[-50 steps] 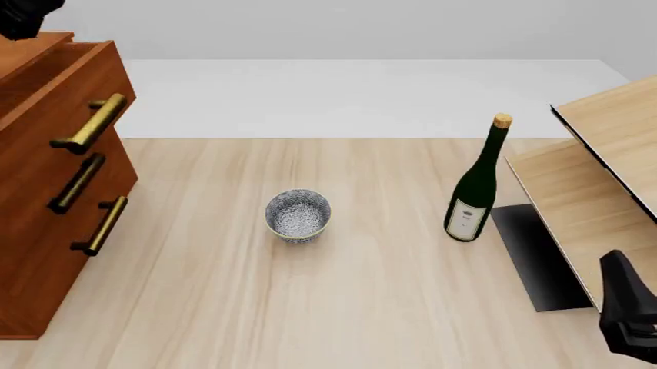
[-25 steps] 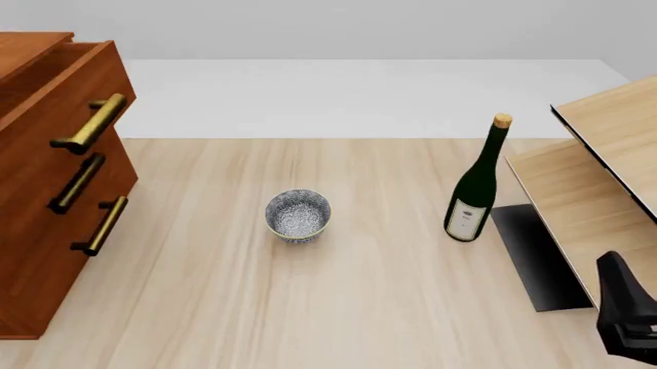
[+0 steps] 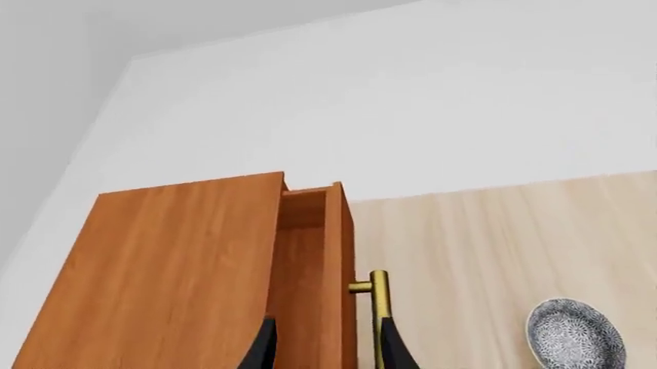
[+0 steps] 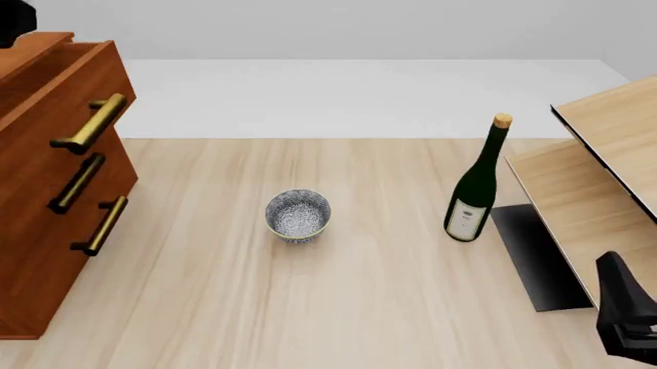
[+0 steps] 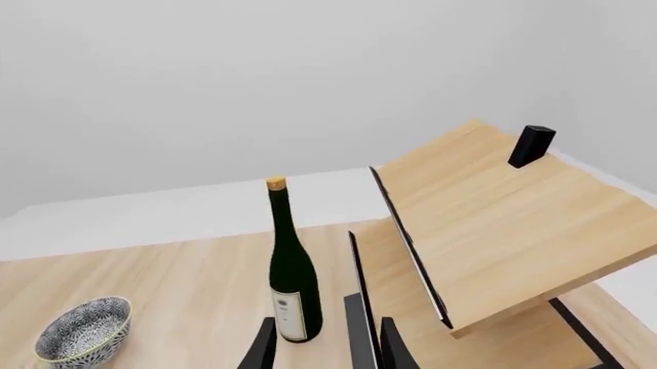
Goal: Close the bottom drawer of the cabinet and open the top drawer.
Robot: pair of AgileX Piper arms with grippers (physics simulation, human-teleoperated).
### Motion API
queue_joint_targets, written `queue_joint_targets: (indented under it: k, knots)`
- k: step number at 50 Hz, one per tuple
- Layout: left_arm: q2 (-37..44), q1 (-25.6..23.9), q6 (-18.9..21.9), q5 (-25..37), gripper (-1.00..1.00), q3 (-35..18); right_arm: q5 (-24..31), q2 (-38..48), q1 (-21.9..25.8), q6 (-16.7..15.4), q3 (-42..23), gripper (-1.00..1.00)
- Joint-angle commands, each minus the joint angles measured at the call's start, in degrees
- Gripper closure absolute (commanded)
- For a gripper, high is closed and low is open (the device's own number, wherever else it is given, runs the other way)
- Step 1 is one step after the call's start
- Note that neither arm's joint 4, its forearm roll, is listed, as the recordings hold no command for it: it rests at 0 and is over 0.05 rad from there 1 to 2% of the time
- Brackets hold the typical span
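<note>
- Cabinet (image 4: 46,231) stands at the table's left edge, about 9 o'clock in the front view; reddish-brown wood, three stacked drawers, each with a brass bar handle.
- Top drawer (image 4: 72,100) juts out past the two drawer fronts below it; its open cavity shows behind the front panel.
- Bottom drawer (image 4: 51,269) front lies in line with the middle drawer (image 4: 61,188) front; no gap visible between them.
- Left gripper (image 3: 326,350) partly seen at the front view's top-left corner and in its own wrist view, above the cabinet top looking down. Two dark fingertips (image 3: 265,350) stand apart, one on each side of the pulled-out drawer front's top edge. Jaws parted, holding nothing; cannot tell whether they touch the wood.
- Top drawer's brass handle (image 3: 378,307) sits just beside one fingertip in that view.
- Speckled bowl (image 4: 298,215) near table centre, upright, well apart from the cabinet.
- Dark green wine bottle (image 4: 475,184) with cork, upright, at about 3 o'clock from the bowl.
- Pale wood furniture (image 4: 605,177) at the far right, with a tilted panel.
- Right gripper (image 5: 326,346) low at 5 o'clock in the front view; fingers parted, empty, pointed toward the bottle and pale furniture.
</note>
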Motion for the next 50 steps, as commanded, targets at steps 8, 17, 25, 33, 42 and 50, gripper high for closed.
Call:
queue_joint_targets:
  k: [8,17,25,33,42,50]
  knots:
    - [-0.34,0.15,-2.29,-3.06,-1.00,6.72,0.06,0.00,-0.02,0.22,-0.15,-1.00]
    - [-1.09,1.48,-1.82,-4.38,-1.00,8.66,0.08,0.00,0.01,0.08,-0.08,-1.00]
    - [-1.42,1.63,-3.10,-6.24,-1.00,12.20,0.05,0.00,0.11,0.02,-0.11,-1.00]
    - [-1.14,2.09,-3.16,-7.61,-1.00,13.79,0.08,0.00,0.19,-0.06,-0.11,-1.00]
    - [-0.78,1.78,-3.78,-8.52,-1.00,15.00,0.07,0.00,0.11,0.01,-0.12,-1.00]
    - [-1.01,2.04,-3.81,-9.01,-1.00,15.80,0.07,0.00,0.17,0.04,-0.12,-1.00]
